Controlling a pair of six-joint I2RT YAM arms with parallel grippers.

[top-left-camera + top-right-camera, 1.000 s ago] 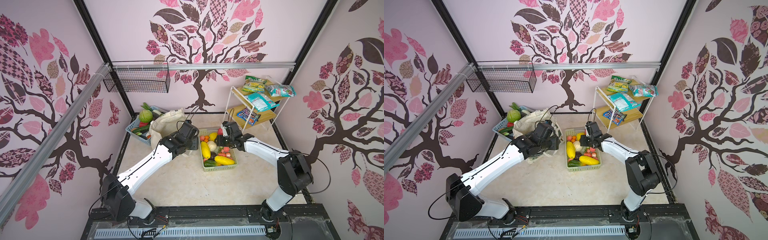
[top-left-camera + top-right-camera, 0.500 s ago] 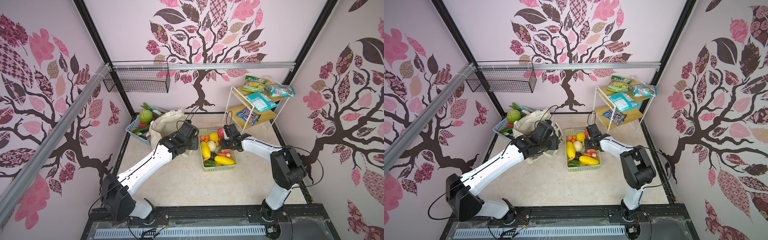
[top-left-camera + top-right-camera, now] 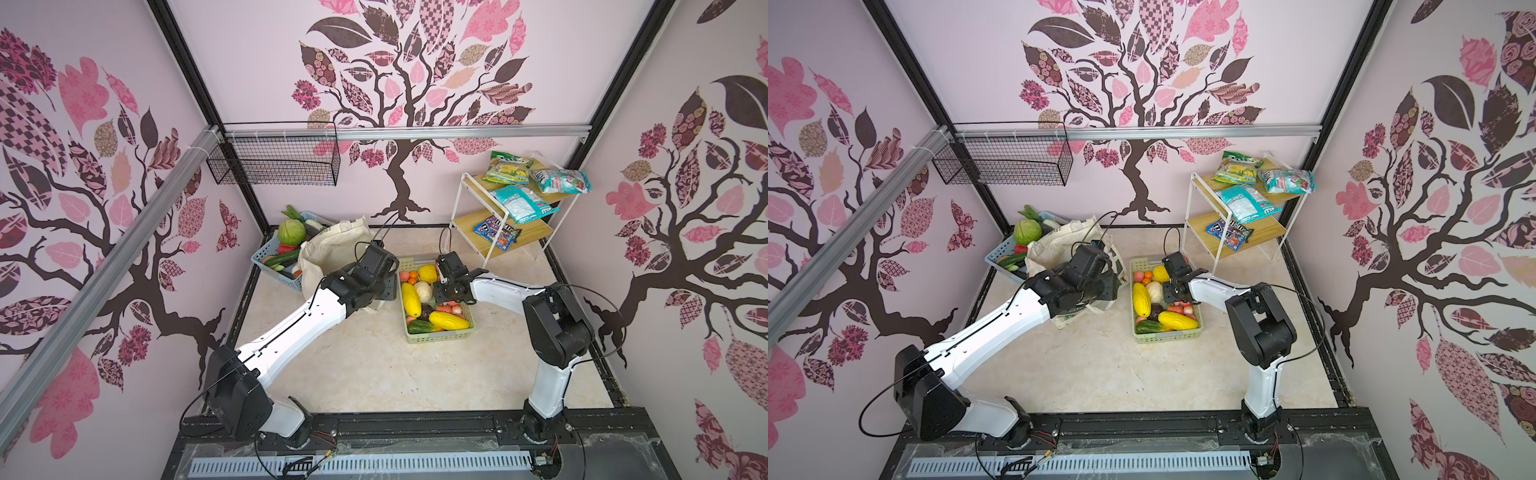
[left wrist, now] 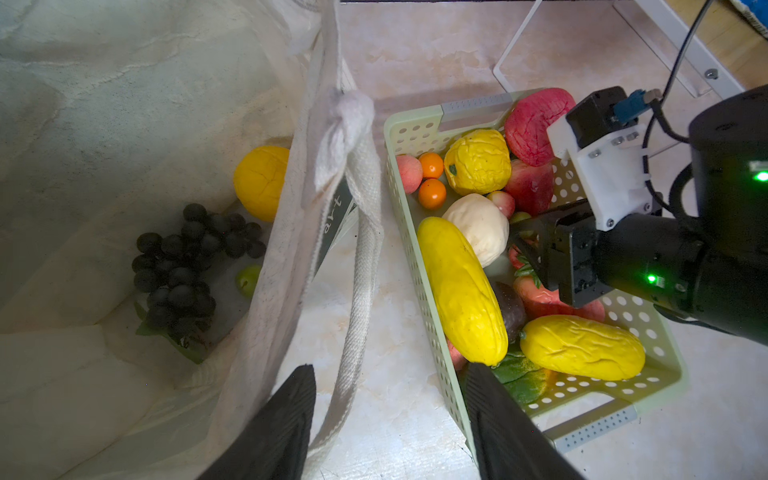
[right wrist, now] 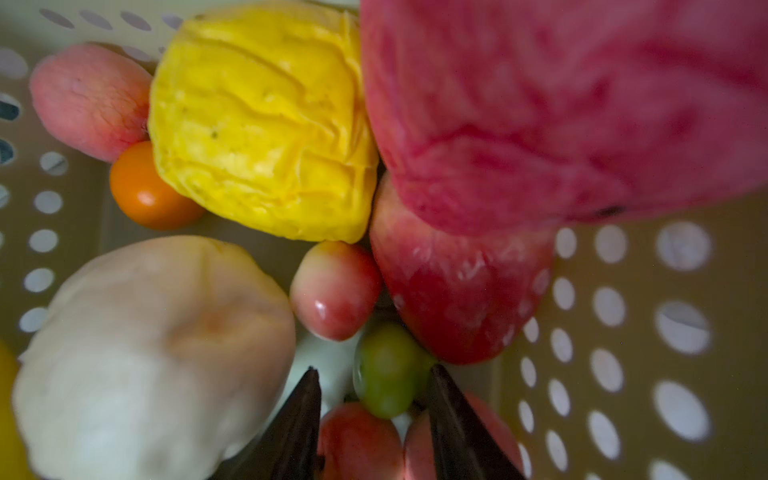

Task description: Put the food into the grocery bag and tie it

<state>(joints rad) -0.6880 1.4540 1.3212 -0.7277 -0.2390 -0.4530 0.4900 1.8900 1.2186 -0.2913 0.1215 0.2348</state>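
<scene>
My right gripper [image 5: 372, 369] is down in the pale-green basket [image 3: 438, 336] with its jaws apart. The small green fruit [image 5: 388, 374] sits between the tips, at their very ends. The long yellow fruit [image 4: 461, 291] lies lengthwise, near to far, left of that gripper. The grocery bag [image 3: 332, 245] stands just left of the basket, mouth up, with the grape bunch [image 4: 183, 270] inside. My left gripper [image 4: 390, 368] hangs spread over the bag's handle [image 4: 361, 291], gripping nothing.
</scene>
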